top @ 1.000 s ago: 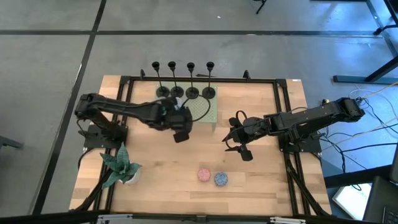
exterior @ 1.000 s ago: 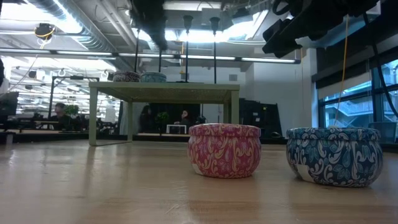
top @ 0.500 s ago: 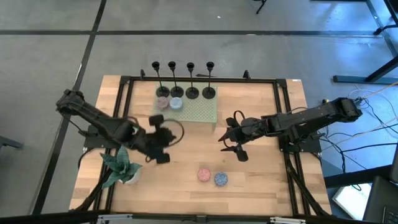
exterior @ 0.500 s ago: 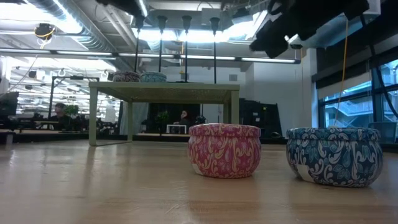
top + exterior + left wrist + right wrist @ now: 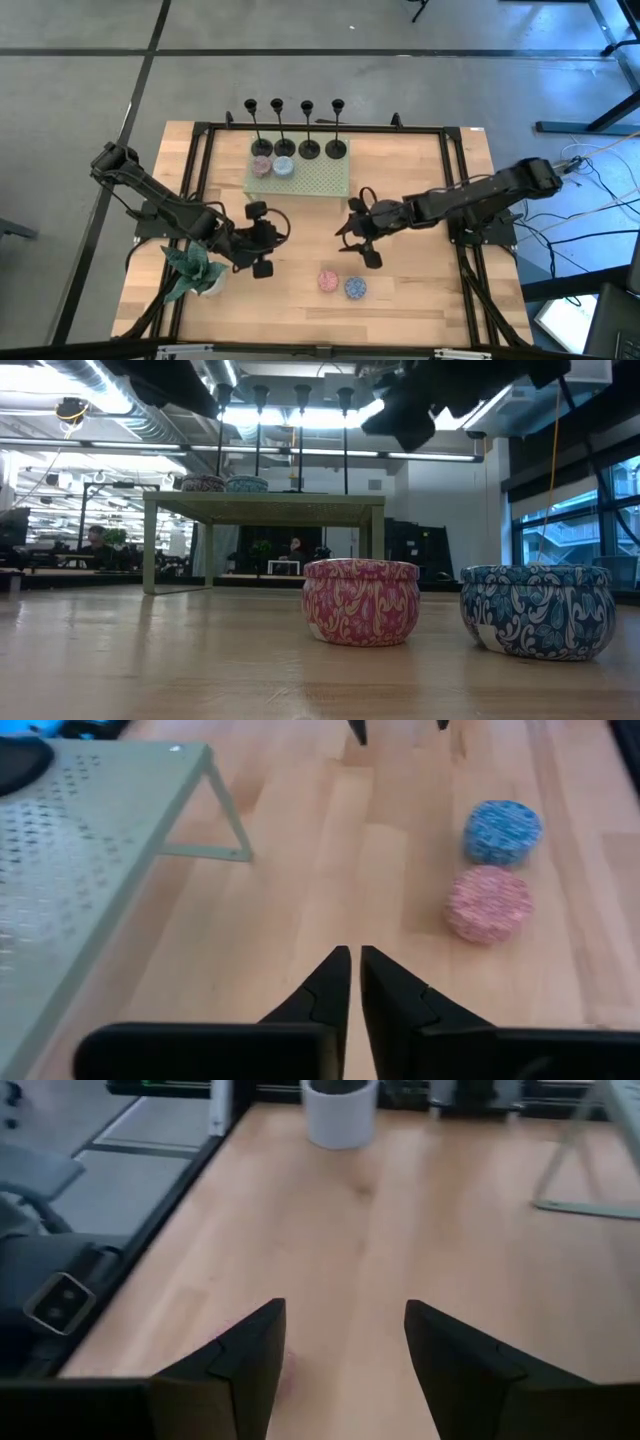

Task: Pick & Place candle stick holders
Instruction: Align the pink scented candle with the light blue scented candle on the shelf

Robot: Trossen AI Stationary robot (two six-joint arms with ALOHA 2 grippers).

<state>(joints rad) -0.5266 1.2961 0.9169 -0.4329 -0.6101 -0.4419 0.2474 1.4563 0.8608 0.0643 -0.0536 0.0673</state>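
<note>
The four holders (image 5: 295,127) stand in a row along the far edge of the green rack (image 5: 315,178), their round bases on its perforated top and their stems upright. In the low view their cups (image 5: 280,396) show high above the rack, against the ceiling lights. Two small candles (image 5: 272,166) sit on the rack just in front of the holders, toward its left end.

My left gripper (image 5: 262,236) hangs over the bare bench (image 5: 420,290), off the rack's near left corner and clear of it. Its fingers (image 5: 335,982) are pressed together with only a thin line between them, and they hold nothing. Past them the left wrist view shows the rack's leg and corner, and beyond that a pink candle (image 5: 488,904) and a blue candle (image 5: 503,831) side by side on the wood.

My right gripper (image 5: 358,232) is off the rack's near right corner, also above bare bench, with its fingers (image 5: 245,1350) spread wide apart and empty. Ahead of it stands a white pot (image 5: 340,1112); in the high view that pot carries a green plant (image 5: 195,267) well to the rack's near left. The pink candle and blue candle lie nearer the bench's front edge than both grippers, touching neither.
</note>
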